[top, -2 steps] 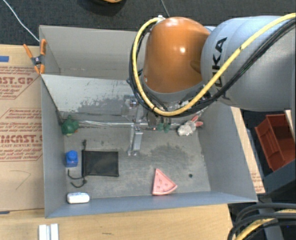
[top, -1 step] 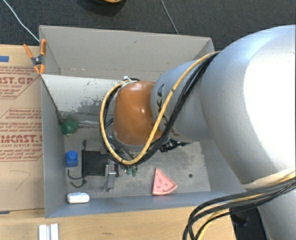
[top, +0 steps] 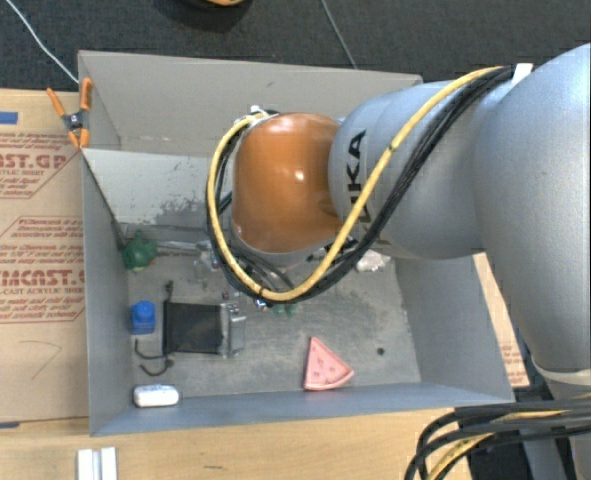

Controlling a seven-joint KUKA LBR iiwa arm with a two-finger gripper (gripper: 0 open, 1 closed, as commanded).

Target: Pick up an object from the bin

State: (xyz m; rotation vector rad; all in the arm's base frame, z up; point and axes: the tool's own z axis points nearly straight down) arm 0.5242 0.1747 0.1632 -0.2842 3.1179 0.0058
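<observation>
The pincer point(top: 233, 318) is seen just beside a flat black pad point(top: 193, 328) on the left of the bin point(top: 103, 298) floor; whether it is clenched or released cannot be told. The pad is judged light, thin and stiff, and best taken across its right edge.

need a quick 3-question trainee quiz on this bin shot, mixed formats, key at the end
1. Multiple choice: which thing lies nearest the lower-left corner of the bin in the camera view? A) green round piece B) white oblong piece C) pink wedge
2. True or false: the pink wedge lies under the orange wrist cover.
3. Fill in: the small blue piece sits just left of the ____ flat piece.
Key: 1 B. 2 False; the wedge lies in the open near the front wall. 3 black, meaning the black flat piece.
</observation>
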